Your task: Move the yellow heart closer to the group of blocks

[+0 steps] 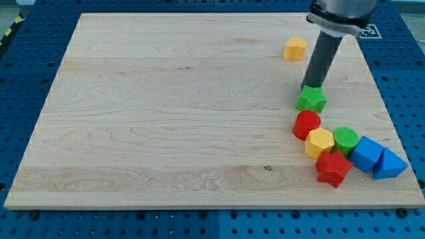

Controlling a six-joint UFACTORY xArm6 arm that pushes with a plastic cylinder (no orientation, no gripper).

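Note:
The yellow heart [295, 48] lies alone near the view's top right of the wooden board [166, 119]. The group sits at the lower right: a green star [311, 100], a red cylinder [307, 124], a yellow hexagon [319, 143], a green cylinder [345, 140], a red star [333, 168], a blue block [366, 153] and a blue triangle [389, 164]. My tip [311, 87] is at the top edge of the green star, below and right of the yellow heart.
The board rests on a blue perforated table [26, 79]. The arm's dark rod [324, 56] comes down from the view's top right, just right of the yellow heart.

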